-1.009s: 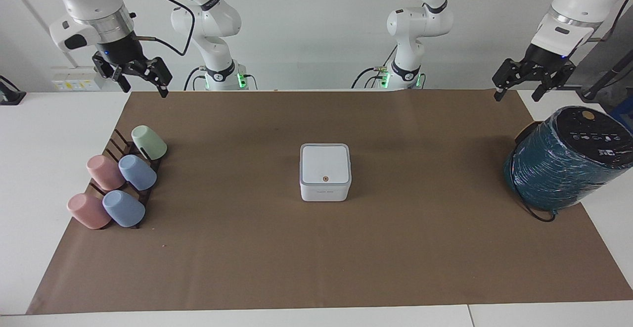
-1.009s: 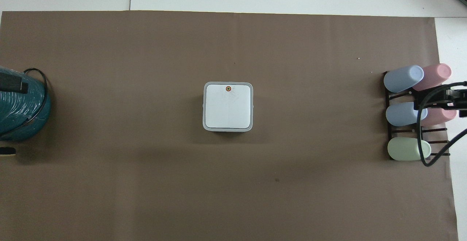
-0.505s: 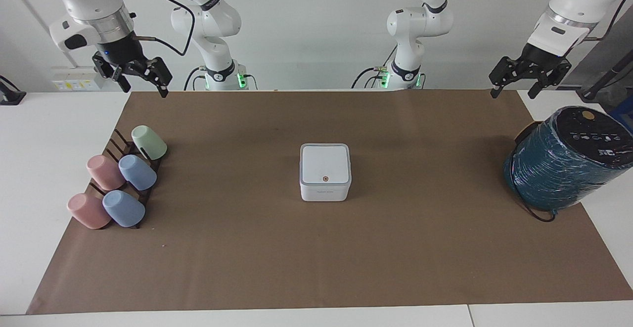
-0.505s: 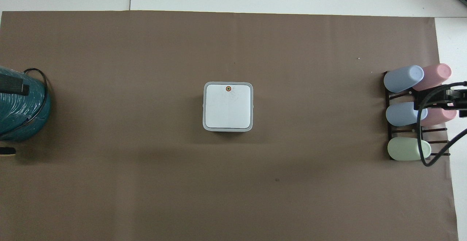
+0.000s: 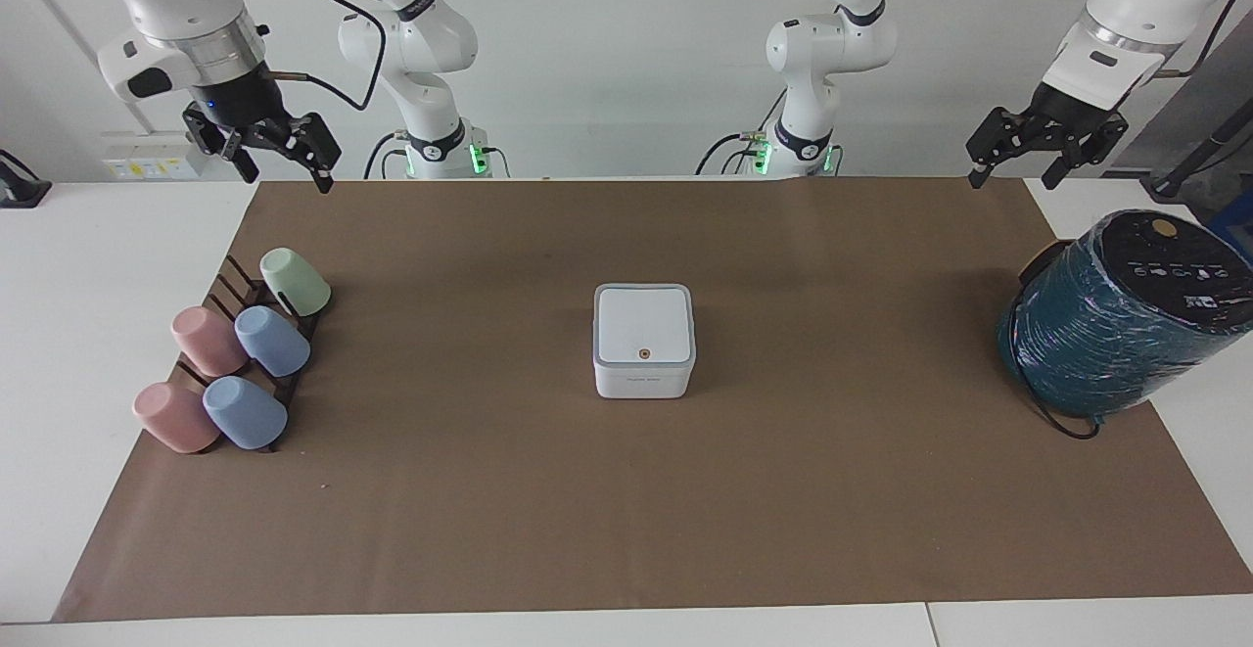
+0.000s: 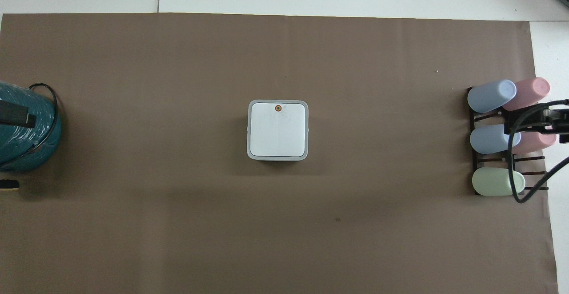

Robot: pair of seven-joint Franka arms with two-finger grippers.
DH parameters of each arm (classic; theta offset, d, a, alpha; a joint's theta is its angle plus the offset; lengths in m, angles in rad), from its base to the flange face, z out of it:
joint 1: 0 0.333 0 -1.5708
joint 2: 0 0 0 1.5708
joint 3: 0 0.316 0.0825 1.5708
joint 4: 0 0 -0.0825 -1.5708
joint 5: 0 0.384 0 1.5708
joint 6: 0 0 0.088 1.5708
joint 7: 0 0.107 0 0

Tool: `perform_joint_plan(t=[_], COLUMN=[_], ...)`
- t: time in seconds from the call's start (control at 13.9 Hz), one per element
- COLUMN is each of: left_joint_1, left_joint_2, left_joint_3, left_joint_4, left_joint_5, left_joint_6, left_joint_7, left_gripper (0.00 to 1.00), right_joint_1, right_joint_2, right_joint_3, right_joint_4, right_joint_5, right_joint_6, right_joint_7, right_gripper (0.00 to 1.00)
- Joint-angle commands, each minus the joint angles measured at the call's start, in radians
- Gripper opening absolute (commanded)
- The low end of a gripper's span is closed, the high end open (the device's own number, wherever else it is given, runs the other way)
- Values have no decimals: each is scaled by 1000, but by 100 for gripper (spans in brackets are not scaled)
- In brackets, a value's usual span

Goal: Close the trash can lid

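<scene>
The small white trash can stands in the middle of the brown mat. Its lid lies flat and shut on the grey rim, orange dot up; the overhead view shows the lid the same way. My left gripper hangs open and empty in the air over the mat's edge at the robots' end, near the teal cylinder. My right gripper hangs open and empty over the rack of cups at the right arm's end. Both are well away from the can.
A large teal wrapped cylinder with a black cable stands at the left arm's end. A dark rack with several pastel cups lies at the right arm's end. A brown mat covers the table.
My left gripper has drifted a little back toward the robots' end. The right gripper, the trash can and its lid have not moved.
</scene>
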Motion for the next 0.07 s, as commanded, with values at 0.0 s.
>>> perform_joint_plan(t=[0.0], left_joint_1=[7], left_joint_2=[-22], left_joint_3=[-11], left_joint_4=[-29], left_joint_5=[2], left_joint_6=[-14], left_joint_7=[1], left_gripper=[100], right_joint_1=[-6], right_joint_2=[-27], right_joint_3=[5], right_joint_4=[-29], right_joint_5=[3], right_joint_6=[2], right_joint_7=[-21], right_gripper=[100])
